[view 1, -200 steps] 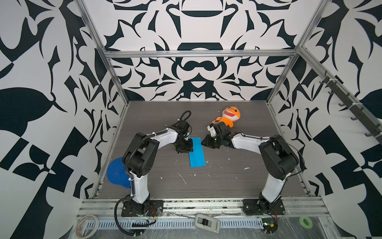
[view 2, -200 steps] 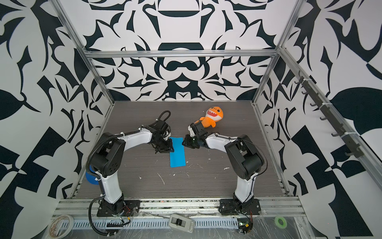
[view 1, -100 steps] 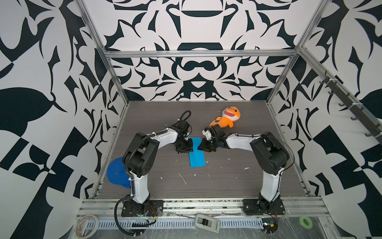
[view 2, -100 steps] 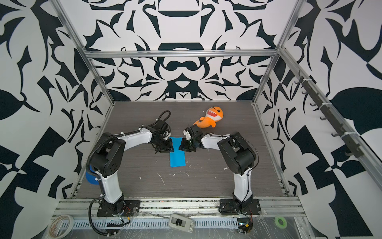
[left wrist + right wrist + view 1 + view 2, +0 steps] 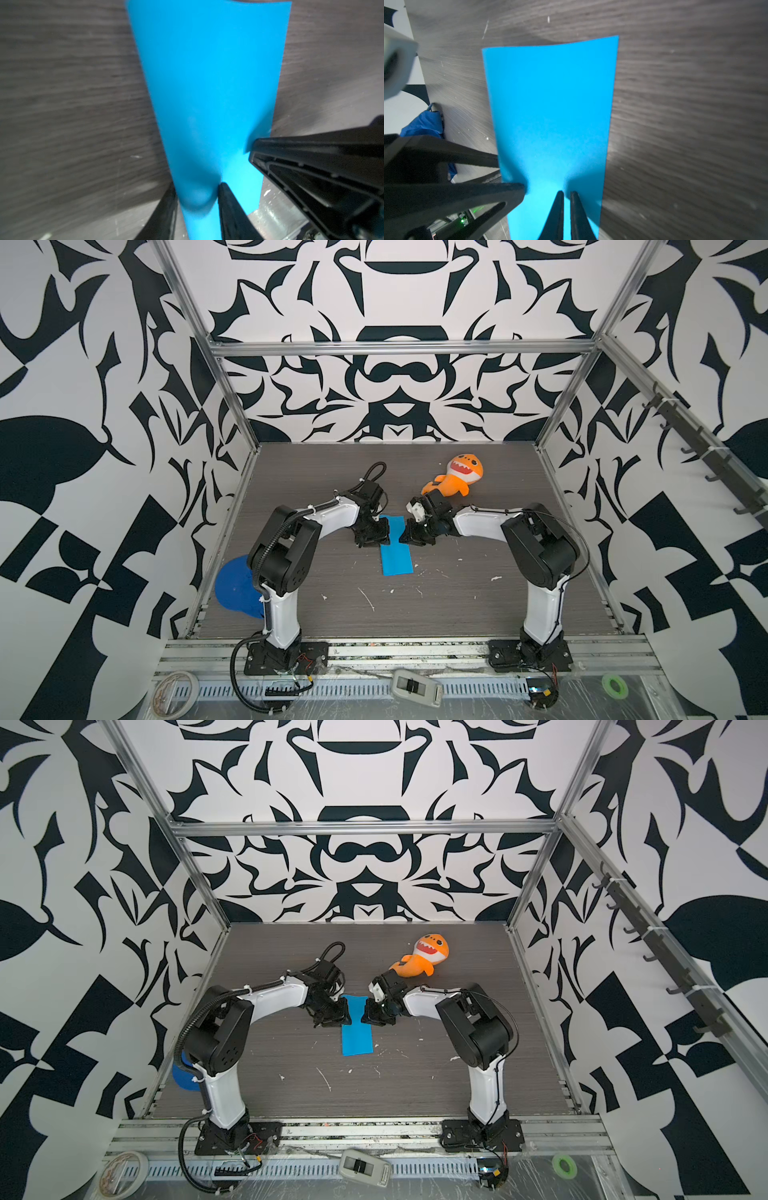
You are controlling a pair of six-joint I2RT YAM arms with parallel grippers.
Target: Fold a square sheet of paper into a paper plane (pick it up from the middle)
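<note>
The square sheet of paper [image 5: 397, 556] [image 5: 356, 1038] lies mid-table as a narrow bright blue strip, folded in half. My left gripper [image 5: 379, 532] [image 5: 340, 1011] sits at the strip's left edge near its far end. In the left wrist view it [image 5: 196, 189] is open, with a raised layer of the paper [image 5: 207, 83] bulging between the jaws. My right gripper [image 5: 408, 533] [image 5: 368, 1013] meets the right edge opposite. In the right wrist view it [image 5: 566, 192] is closed to a thin slit on a lifted part of the paper [image 5: 550, 104]. No paper plane shape shows.
An orange shark plush [image 5: 457, 477] [image 5: 424, 955] lies just behind the right arm's wrist. A darker blue disc [image 5: 235, 587] [image 5: 183, 1077] sits at the left table edge behind the left arm's base. White scraps dot the wood surface in front of the paper.
My right gripper has come down at the paper's right edge, and its jaws have closed. The left arm has stayed put, its jaws a little wider.
</note>
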